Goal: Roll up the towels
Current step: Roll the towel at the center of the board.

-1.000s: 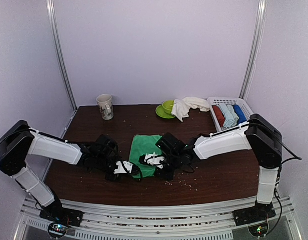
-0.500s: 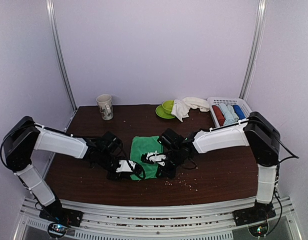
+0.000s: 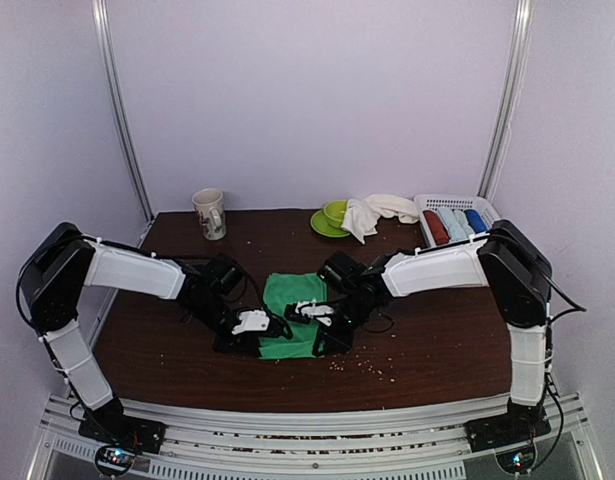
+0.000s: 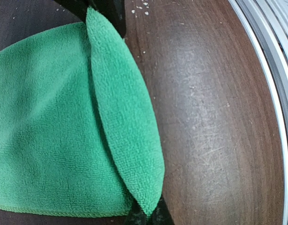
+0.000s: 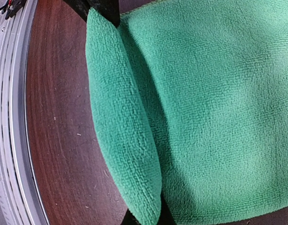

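Green towel (image 3: 293, 298) lies mid-counter (image 3: 437, 350), a touch toward 6 o'clock, mostly flat. Left tool (image 3: 268, 328) is clamped narrow on a raised fold of the towel's near edge, at about its 8 o'clock. Right tool (image 3: 312, 318) pinches a similar fold at about 4 o'clock. Cream-white towel (image 3: 372, 212) sits well apart at 1 o'clock, draped against a green bowl (image 3: 333, 211), near a white basket (image 3: 457, 201).

The left arm (image 3: 137, 272) and right arm (image 3: 437, 268) fold inward over the green towel (image 3: 292, 300), barring the middle of the counter (image 3: 437, 350). Along the back edge stand a mug (image 3: 209, 213), a green bowl (image 3: 333, 212) with a cream towel (image 3: 372, 212) draped on it, and a basket (image 3: 452, 198) of towel rolls (image 3: 455, 228). Bare wood runs between that row and the arms.
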Controlling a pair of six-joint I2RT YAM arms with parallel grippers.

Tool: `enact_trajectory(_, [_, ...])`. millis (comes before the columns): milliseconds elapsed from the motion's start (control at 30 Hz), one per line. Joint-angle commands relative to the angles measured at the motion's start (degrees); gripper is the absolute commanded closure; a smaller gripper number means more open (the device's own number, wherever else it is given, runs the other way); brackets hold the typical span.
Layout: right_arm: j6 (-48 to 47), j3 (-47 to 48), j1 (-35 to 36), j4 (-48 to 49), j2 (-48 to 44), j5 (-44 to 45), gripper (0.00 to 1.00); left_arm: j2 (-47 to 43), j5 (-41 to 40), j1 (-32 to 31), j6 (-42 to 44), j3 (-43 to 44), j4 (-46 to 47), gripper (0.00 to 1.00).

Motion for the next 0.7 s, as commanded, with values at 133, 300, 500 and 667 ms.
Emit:
enact_trajectory(133, [0.9,1.3,-2.4,-7.8,4.7,-1.4,1.0,2.2,4.0,3.5,-1.7,4.2,-4.1,1.0])
enact_trajectory(300, [0.9,1.6,-3.4,-9.2,6.7,-2.6,1.0,3.0,4.2,3.7,-2.3,5.0,-4.2,1.0])
enact_trajectory(500, [1.0,1.5,-4.5,-9.8,8.3,-3.7,1.0,4.2,4.8,4.9,-3.9,6.8,-4.1,1.0])
enact_trajectory(667, [0.7,2.3,-6.1,-11.1,10.8,-4.9,1.0,5.2,2.5,5.7,-5.6,7.6,-3.5,0.98])
